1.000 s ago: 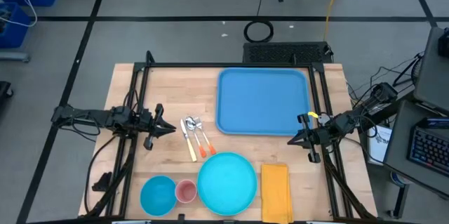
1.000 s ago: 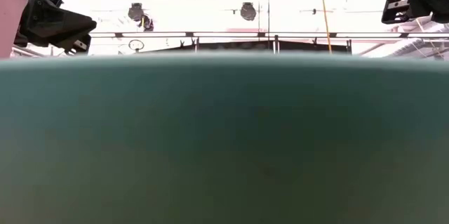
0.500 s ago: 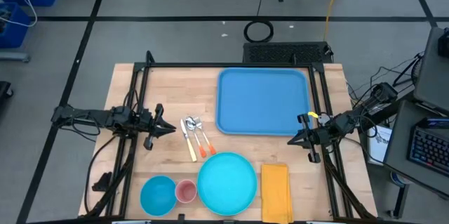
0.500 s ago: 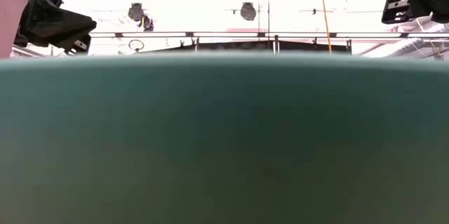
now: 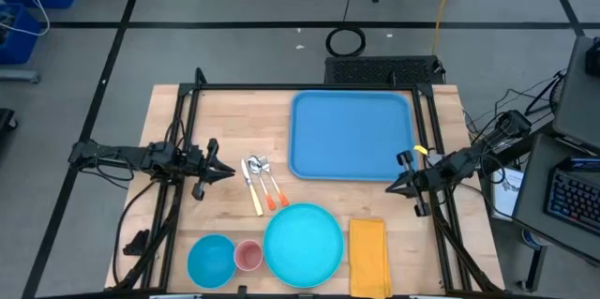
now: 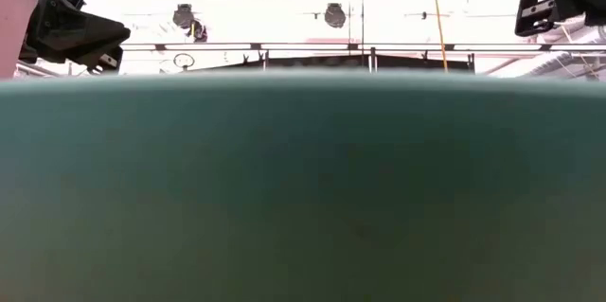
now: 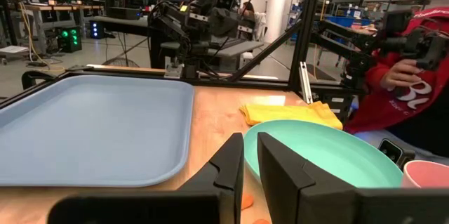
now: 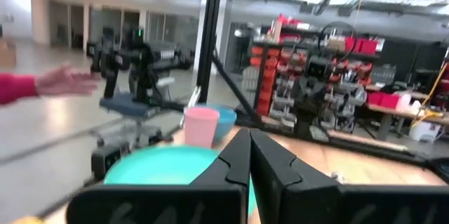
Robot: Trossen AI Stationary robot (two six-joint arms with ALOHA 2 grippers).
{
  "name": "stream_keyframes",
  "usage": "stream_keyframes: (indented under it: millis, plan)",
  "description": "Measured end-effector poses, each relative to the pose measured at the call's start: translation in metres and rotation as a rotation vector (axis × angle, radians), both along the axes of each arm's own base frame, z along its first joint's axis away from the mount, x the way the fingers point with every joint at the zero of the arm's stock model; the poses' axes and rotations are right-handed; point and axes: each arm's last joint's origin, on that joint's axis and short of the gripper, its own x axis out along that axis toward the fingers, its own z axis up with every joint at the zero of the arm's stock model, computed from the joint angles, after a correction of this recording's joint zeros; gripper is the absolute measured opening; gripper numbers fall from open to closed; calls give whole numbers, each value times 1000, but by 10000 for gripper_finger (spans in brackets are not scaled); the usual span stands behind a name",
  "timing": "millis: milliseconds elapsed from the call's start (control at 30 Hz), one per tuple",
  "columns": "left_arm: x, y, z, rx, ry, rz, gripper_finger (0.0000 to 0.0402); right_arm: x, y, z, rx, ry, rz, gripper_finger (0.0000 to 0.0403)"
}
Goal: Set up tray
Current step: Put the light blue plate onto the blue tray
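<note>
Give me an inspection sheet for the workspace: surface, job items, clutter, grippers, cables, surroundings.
Surface: wooden table, bare across its far left part.
Job's things: blue tray lies flat at the far right, nothing on it.
Clutter: turquoise plate, small blue bowl, pink cup and yellow napkin line the near edge; cutlery lies left of the tray.
Grippers: left gripper hovers beside the cutlery, fingers nearly closed, holding nothing; right gripper is shut and empty at the tray's near right corner.
Cables: a coiled cable lies on the floor beyond the table.
Surroundings: a person in red is at the table's near side.
</note>
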Motion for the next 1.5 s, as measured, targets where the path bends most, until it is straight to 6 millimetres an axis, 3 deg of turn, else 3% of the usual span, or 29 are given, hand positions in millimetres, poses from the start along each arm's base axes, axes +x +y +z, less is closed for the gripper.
stream_keyframes:
  millis: [133, 467, 667, 767, 1100, 1333, 1500]
  plan:
    - [0, 0, 0, 0, 0, 0, 49, -1, 0, 4, 41, -34, 3, 0]
    - [0, 2, 0, 0, 0, 69, 49, -2, -1, 11, 335, -11, 67, 0]
    - [0, 4, 0, 32, -4, 140, 49, -4, -2, 16, 345, -72, 67, 0]
    - [0, 4, 1, 64, -11, 141, 49, -4, -3, 18, 267, -117, 41, 0]
    - [0, 4, 0, 104, -12, 141, 49, -2, -16, 22, 318, -151, -309, 0]
    - [0, 4, 3, 89, -42, 142, 49, -2, -16, 22, 319, -159, -290, 0]
    - [0, 4, 10, -53, -95, 138, 49, -2, -15, 22, 397, -144, -255, 0]
